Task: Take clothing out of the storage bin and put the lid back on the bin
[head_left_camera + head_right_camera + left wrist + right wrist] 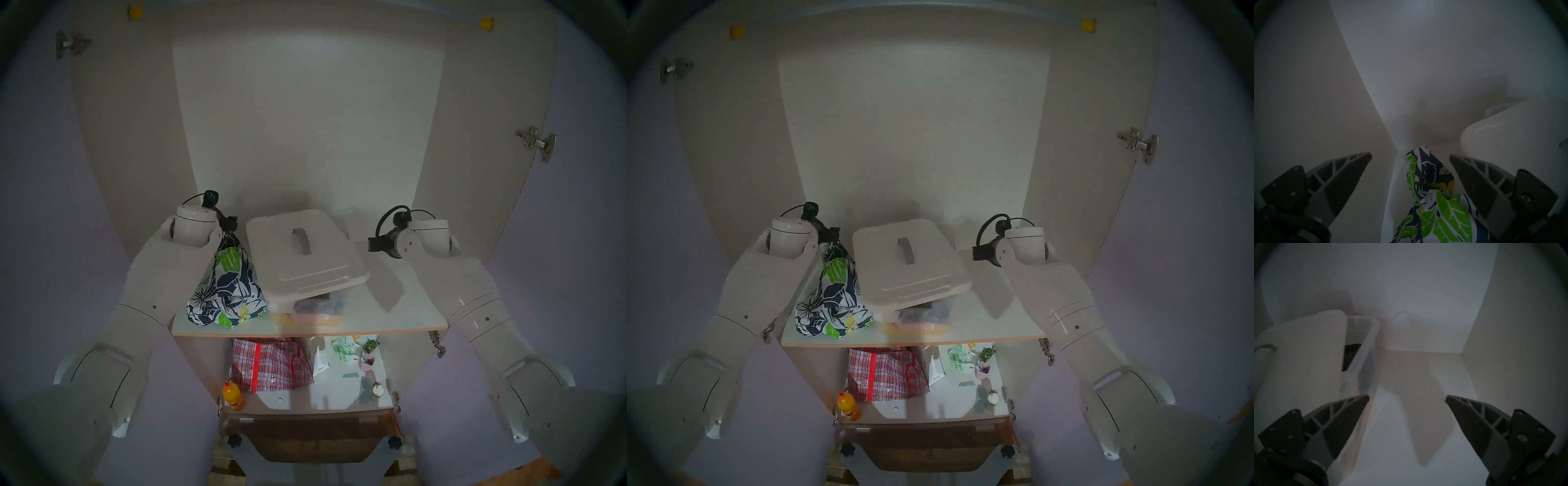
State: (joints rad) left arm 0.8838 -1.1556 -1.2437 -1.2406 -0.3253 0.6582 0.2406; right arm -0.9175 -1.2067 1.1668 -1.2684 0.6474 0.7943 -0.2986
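Clothing [225, 288] already out of the bin: lying heaped on the shelf [400, 305] at centre-left of the head view, just beside the bin's left side, with its upper end drawn up toward the left gripper [1410, 157]. In the left wrist view, that gripper standing wide open, the printed cloth running up between the two fingers without being pinched; whether it brushes either finger cannot be told. First half of the task judged done. Lid [302, 251] back on top of the bin [312, 310] in the middle of the frame, but not seated: tilted and skewed, near edge overhanging the front and riding above the rim, with folded cloth showing through the clear wall beneath it. In the right wrist view, at left of frame, a far corner of the bin's rim left uncovered beside the lid's edge, something dark visible inside. Right gripper [1407, 398] also wide open and empty, over bare shelf to the right of the bin, apart from the lid. Left to do, as a judgement: square the lid over the rim and press it down flat; possibly close the front latch, hidden here under the overhang.
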